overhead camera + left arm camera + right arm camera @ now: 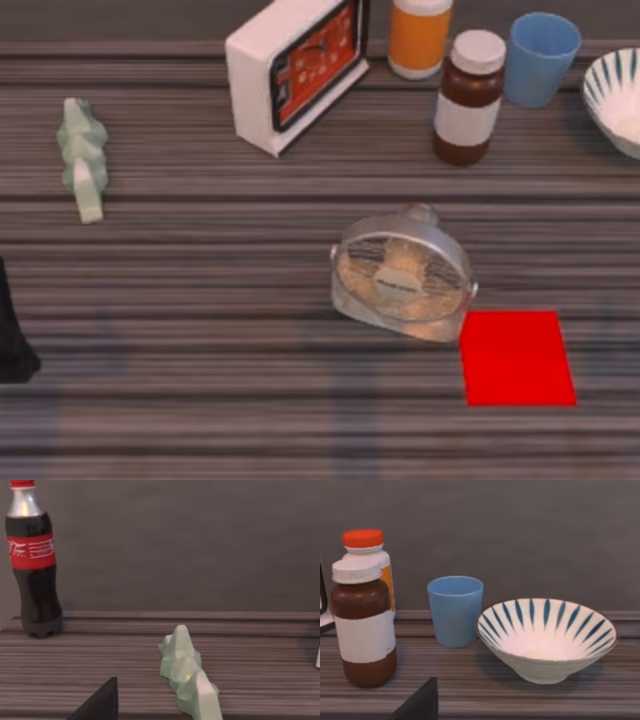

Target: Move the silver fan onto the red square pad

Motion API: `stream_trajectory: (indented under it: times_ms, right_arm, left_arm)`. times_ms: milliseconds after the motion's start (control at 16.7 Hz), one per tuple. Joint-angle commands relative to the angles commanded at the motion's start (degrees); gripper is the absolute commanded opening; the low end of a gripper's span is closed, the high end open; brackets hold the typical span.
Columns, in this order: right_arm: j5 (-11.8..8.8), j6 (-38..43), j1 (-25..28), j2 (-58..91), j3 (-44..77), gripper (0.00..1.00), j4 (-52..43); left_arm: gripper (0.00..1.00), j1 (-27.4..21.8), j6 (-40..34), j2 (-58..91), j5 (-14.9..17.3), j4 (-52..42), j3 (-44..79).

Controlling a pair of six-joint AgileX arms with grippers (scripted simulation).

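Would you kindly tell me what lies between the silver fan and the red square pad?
Nothing: in the top view the silver fan and the red square pad nearly meet.

A shiny silver fan (402, 277) with beige blades sits beside a bright red square pad (517, 357) on a grey-striped desk (200, 300), near a white clock (296, 68) with a red face and a white bowl (547, 639) with blue stripes.

White box clock (295, 68), orange bottle (420, 36), brown jar (468, 97), blue cup (541, 58), striped bowl (618, 100), green figurine (84, 157), cola bottle (33, 562)
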Motion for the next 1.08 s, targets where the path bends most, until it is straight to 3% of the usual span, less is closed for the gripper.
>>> stream_trajectory:
  times_ms: [240,480,1080]
  right_arm:
    - [-0.02,-0.67,0.72,1.74,1.71,1.0,-1.69]
    - [0.05,-4.22,4.56,12.47,12.28,1.0,-11.12]
    - [0.35,-18.72,21.39,69.39,67.59,1.0,-51.91]
  left_arm:
    - [1.0,0.0,0.0,0.0,0.0,0.0,0.0]
    - [1.0,0.0,0.0,0.0,0.0,0.0,0.0]
    - [1.0,0.0,0.0,0.0,0.0,0.0,0.0]
